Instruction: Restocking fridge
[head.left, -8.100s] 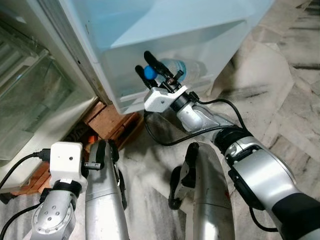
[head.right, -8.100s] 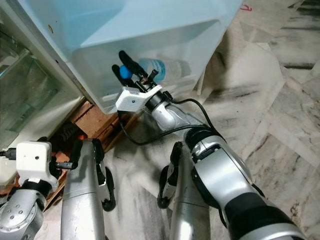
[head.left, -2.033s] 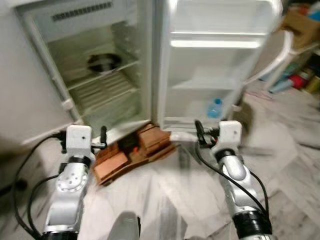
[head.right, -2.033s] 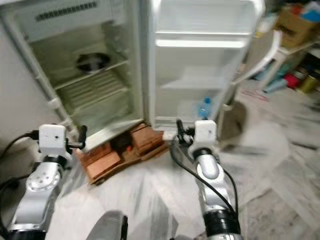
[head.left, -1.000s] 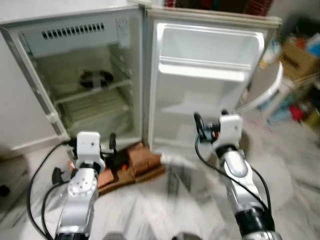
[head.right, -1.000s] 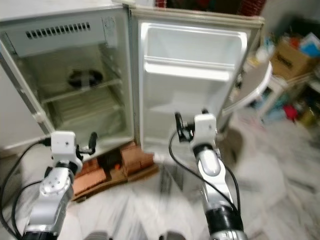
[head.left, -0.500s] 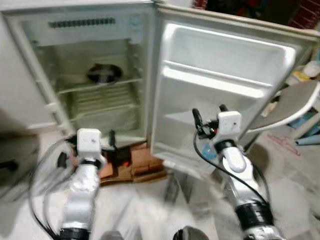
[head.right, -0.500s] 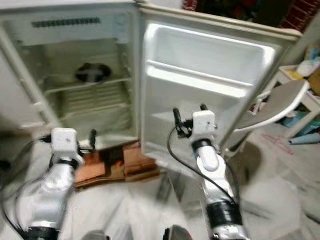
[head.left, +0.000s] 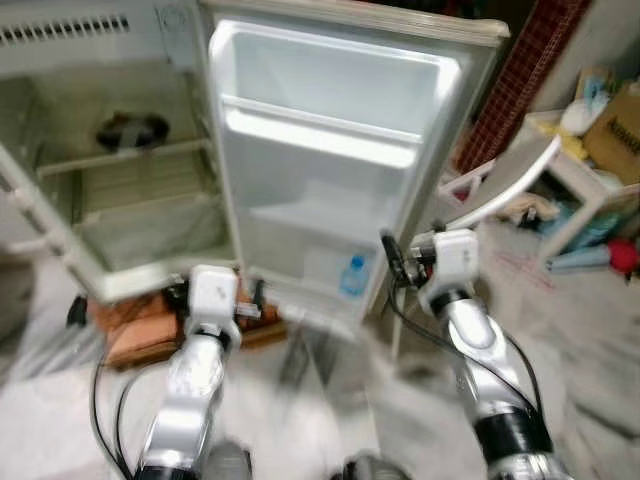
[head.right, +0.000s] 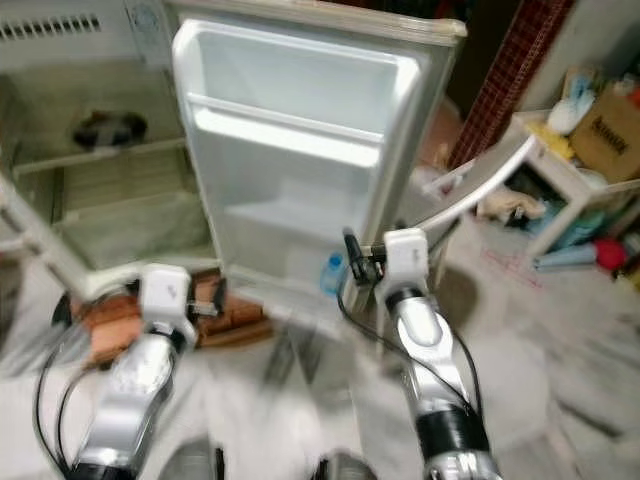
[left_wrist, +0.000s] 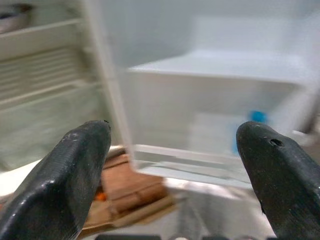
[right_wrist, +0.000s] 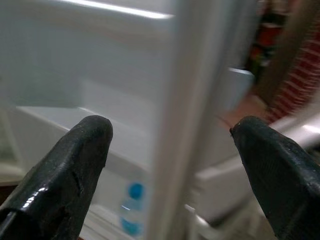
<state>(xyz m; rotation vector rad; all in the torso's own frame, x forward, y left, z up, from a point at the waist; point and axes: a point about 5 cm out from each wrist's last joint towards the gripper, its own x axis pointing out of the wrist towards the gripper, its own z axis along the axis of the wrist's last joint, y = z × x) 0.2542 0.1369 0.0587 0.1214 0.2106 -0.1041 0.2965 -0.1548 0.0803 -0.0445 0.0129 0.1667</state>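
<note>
Since half a second ago the view has swung right, shifting the fridge door leftward in frame. Right gripper hangs spread wide and empty at centre right, left gripper likewise at lower left. Between them a blue-capped water bottle stands upright, cap up, in the door's bottom shelf.

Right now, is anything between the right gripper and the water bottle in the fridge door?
Partly. The bottle stands in the lowest door shelf, behind its clear front wall. The open right gripper faces the fridge door's outer edge, which crosses its line to the bottle.
</note>
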